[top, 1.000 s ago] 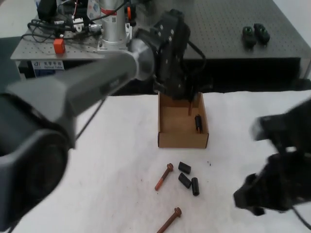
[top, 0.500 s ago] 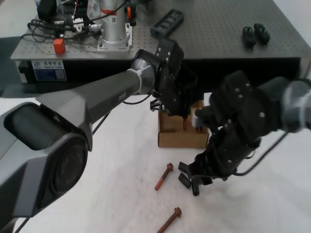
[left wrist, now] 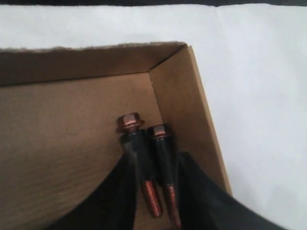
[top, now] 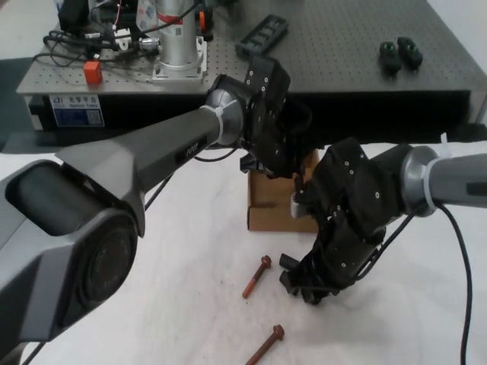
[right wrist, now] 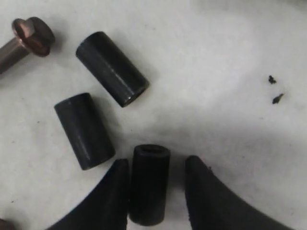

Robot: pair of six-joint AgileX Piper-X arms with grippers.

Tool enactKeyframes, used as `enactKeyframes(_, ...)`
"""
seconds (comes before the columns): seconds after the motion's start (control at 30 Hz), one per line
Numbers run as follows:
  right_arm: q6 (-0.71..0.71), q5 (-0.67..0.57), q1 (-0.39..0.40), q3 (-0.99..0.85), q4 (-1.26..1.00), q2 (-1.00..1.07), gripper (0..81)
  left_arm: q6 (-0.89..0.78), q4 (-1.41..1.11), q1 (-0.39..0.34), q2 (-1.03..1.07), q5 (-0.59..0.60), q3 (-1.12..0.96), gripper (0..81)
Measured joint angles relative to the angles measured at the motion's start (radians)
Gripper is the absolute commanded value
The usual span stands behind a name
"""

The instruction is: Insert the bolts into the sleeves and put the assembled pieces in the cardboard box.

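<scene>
Right gripper (right wrist: pixel 157 162) low over white cloth (right wrist: pixel 230 120), fingers spread, nothing gripped, straddling short black cylindrical sleeve (right wrist: pixel 149 184) lying flat. Second black sleeve (right wrist: pixel 84 130) just beside, third black sleeve (right wrist: pixel 112 68) past it, copper hex-head bolt (right wrist: pixel 31 36) near. Sleeve looks light, rigid, smooth, so likely to roll or squirt out. Pinch across curved sides at mid-length, bore end left free. Left gripper (left wrist: pixel 156 158) inside brown cardboard box (left wrist: pixel 192 105), fingers apart, either side of two sleeved bolts (left wrist: pixel 136 143) lying in corner.
</scene>
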Motion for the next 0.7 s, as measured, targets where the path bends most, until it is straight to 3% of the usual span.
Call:
enactKeyframes(0.13,-0.023,-0.002,-0.010,0.000,0.024,0.000,0.1,0.047,0.108,0.000,-0.086,0.000,0.000,21.3)
enactKeyframes(0.43,-0.028,-0.072,-0.099,0.100,0.078,-0.186,0.1,0.263,0.288,-0.003,-0.334,-0.175,0.096,21.3)
enactKeyframes(0.7,-0.028,-0.096,-0.145,0.218,0.141,-0.490,0.1,0.510,0.234,-0.037,-0.509,-0.268,0.489,21.3)
